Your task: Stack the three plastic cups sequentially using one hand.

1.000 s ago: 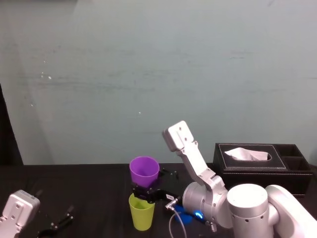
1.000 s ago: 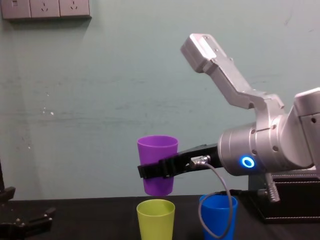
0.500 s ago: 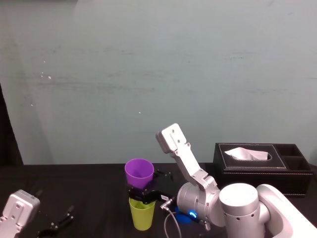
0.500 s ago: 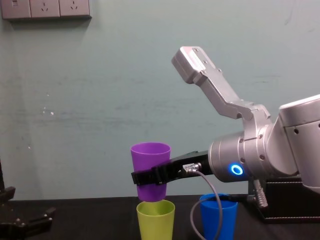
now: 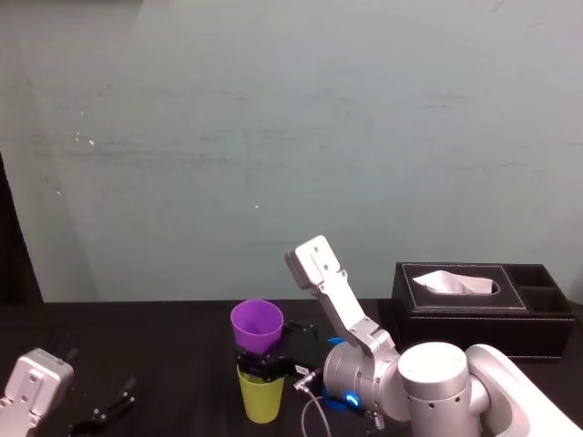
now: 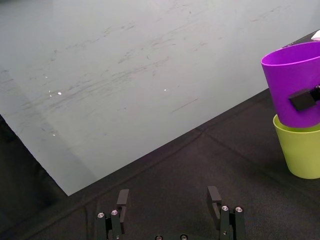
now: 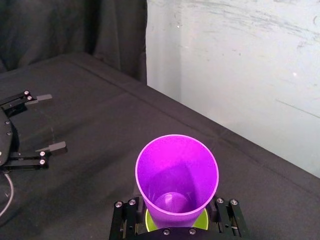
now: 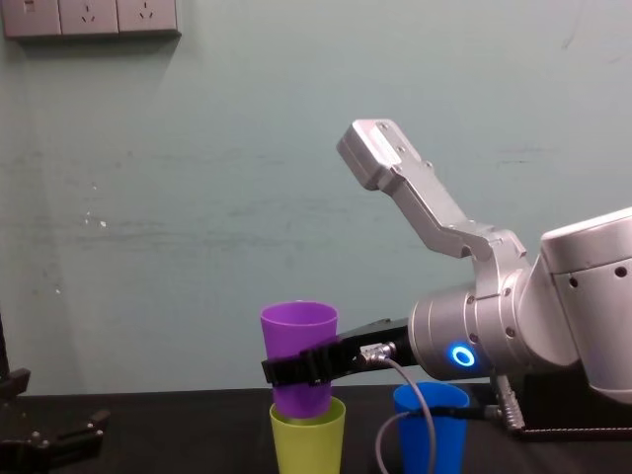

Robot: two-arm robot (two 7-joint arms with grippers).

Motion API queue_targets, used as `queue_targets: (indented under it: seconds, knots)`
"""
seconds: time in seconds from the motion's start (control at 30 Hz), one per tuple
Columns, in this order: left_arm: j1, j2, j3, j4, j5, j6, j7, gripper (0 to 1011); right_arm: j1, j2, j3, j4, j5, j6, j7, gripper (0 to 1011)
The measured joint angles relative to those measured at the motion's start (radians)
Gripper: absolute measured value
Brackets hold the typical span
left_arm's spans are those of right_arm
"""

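The right gripper [image 8: 301,367] is clenched around the waist of the purple cup [image 8: 298,331]. The cup's base sits just inside the mouth of the yellow-green cup [image 8: 308,439] directly beneath the jaws, so the sound move is probably to sink straight down, upright and centred, and release only once the walls seat. The chest view shows how shallow the nesting is, with the blue cup [image 8: 439,444] waiting behind the jaws, below the wrist. The right wrist view, looking down between the jaws, shows green rim either side of the purple base, and the left wrist view shows the idle left gripper [image 6: 168,195] spread wide, well apart.
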State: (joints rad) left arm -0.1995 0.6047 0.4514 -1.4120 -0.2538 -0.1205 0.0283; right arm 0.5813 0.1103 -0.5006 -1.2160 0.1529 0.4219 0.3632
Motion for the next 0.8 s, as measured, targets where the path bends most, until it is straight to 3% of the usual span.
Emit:
queue_targets:
  seconds: [0.57, 0.8]
  knots:
    - [0.0, 0.0, 0.0, 0.0, 0.0, 0.0, 0.0, 1000, 0.016, -0.024, 0.016, 0.068, 0.0, -0.009, -0.001, 712]
    - [0.0, 0.0, 0.0, 0.0, 0.0, 0.0, 0.0, 1000, 0.016, -0.024, 0.015, 0.067, 0.001, -0.008, -0.002, 712]
